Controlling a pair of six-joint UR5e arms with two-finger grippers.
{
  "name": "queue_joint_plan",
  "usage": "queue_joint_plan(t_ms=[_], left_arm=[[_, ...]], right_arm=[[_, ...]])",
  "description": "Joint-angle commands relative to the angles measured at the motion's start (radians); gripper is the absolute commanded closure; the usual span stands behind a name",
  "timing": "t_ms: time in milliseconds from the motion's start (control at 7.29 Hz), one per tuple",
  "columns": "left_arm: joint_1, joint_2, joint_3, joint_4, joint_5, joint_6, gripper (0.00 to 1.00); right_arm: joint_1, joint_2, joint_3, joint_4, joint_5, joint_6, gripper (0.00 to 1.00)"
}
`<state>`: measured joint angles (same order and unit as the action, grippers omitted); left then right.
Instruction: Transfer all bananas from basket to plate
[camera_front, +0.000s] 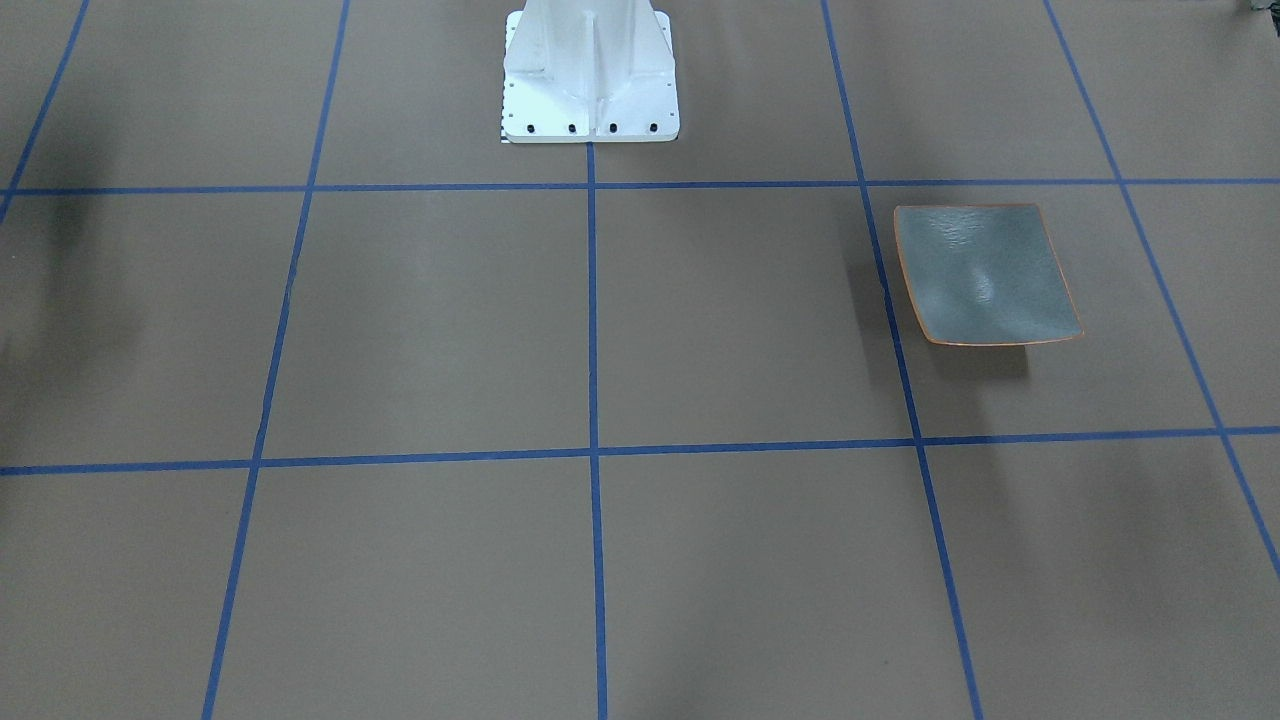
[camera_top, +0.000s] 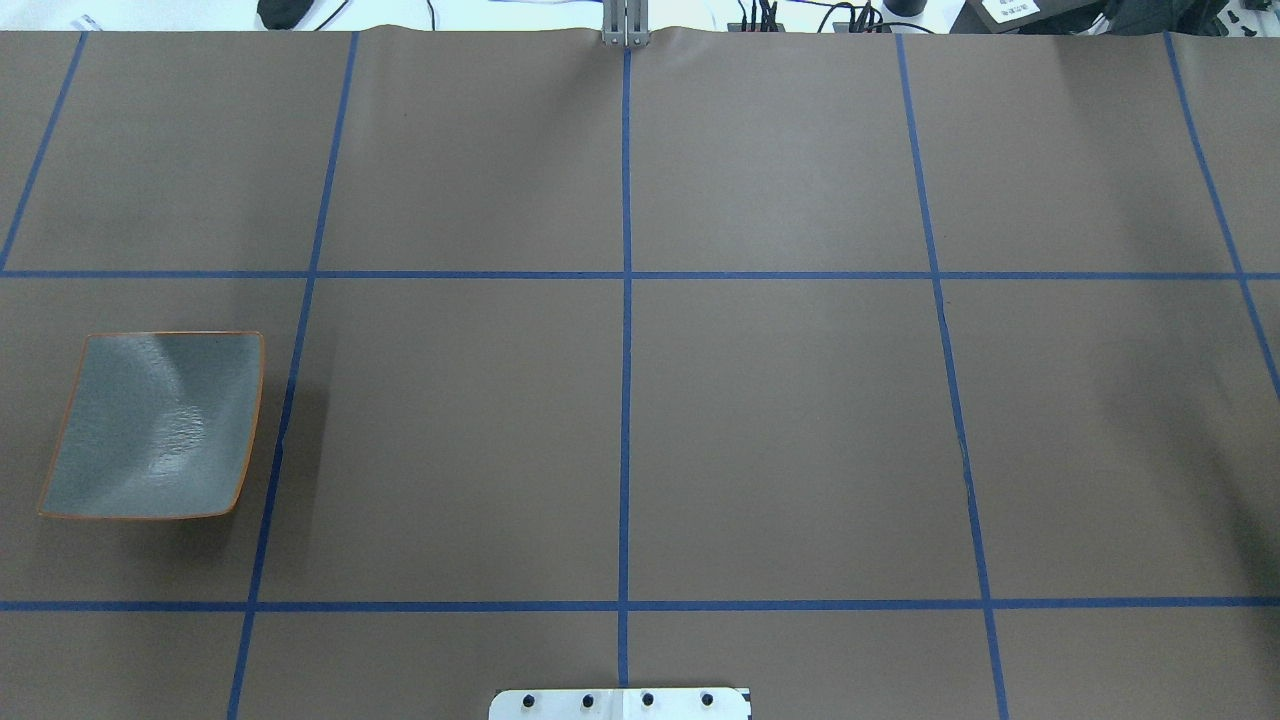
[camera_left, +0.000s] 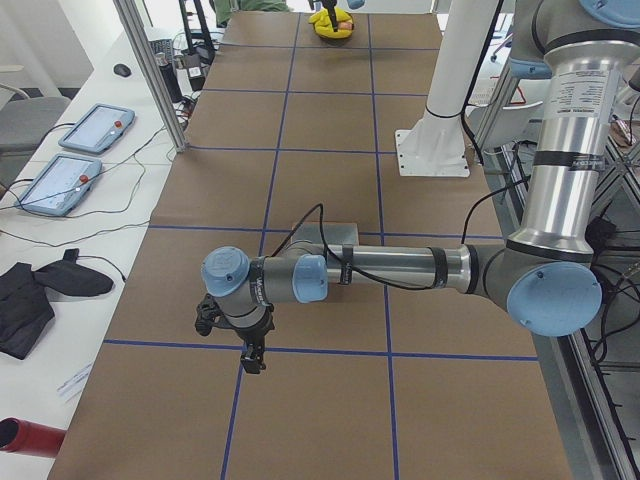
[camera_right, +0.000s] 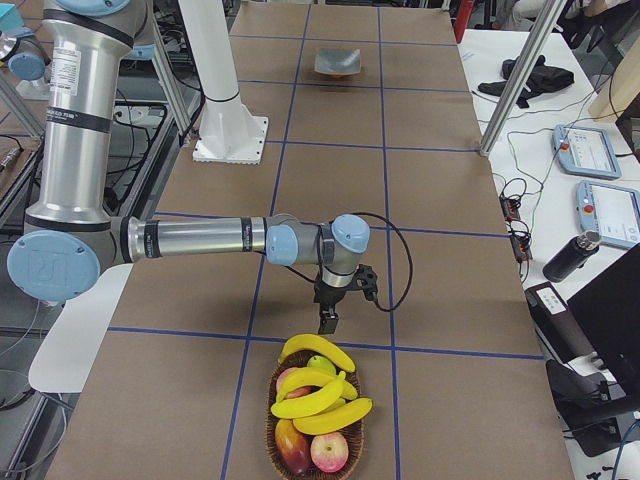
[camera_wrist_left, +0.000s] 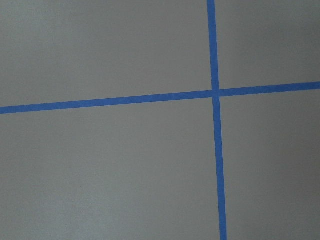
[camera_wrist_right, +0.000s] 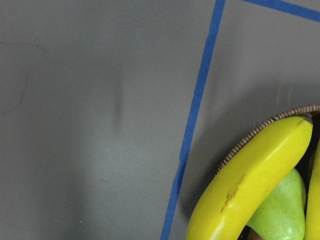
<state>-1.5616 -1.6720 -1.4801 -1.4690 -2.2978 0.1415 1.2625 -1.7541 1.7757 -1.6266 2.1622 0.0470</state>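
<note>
The brown counter (camera_top: 780, 420) carries blue tape lines (camera_top: 625, 400). The left arm (camera_left: 400, 268) stretches low over one end, the right arm (camera_right: 200, 238) over the other. Beside the right arm stands the basket (camera_wrist_right: 235, 147), with the bananas (camera_right: 318, 400) lying in it among other fruit (camera_right: 328, 452). The plate (camera_top: 150, 425) sits well apart, near the left arm. Whether the left end effector (camera_left: 252, 357) or the right end effector (camera_right: 327, 320) is released or clenched, I cannot tell.

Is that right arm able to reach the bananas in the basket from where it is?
Probably yes: the right gripper hangs just beside the basket, and the bananas lie on top, nothing between them.
</note>
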Motion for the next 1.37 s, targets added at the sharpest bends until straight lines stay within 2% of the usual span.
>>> queue_joint_plan(t_ms=[0, 549, 960, 1235], left_arm=[[0.0, 0.002, -0.002, -0.011, 0.0, 0.0, 0.0], [0.0, 0.003, 0.001, -0.013, 0.0, 0.001, 0.0], [0.002, 0.003, 0.0, -0.013, 0.0, 0.001, 0.0], [0.002, 0.002, 0.0, -0.013, 0.0, 0.0, 0.0]], right_arm=[[-0.032, -0.013, -0.001, 0.001, -0.05, 0.001, 0.0], [-0.08, -0.01, -0.021, 0.004, -0.108, 0.002, 0.0], [-0.122, 0.005, -0.079, 0.005, -0.11, 0.002, 0.0], [-0.133, 0.024, -0.081, 0.002, -0.11, 0.001, 0.0]])
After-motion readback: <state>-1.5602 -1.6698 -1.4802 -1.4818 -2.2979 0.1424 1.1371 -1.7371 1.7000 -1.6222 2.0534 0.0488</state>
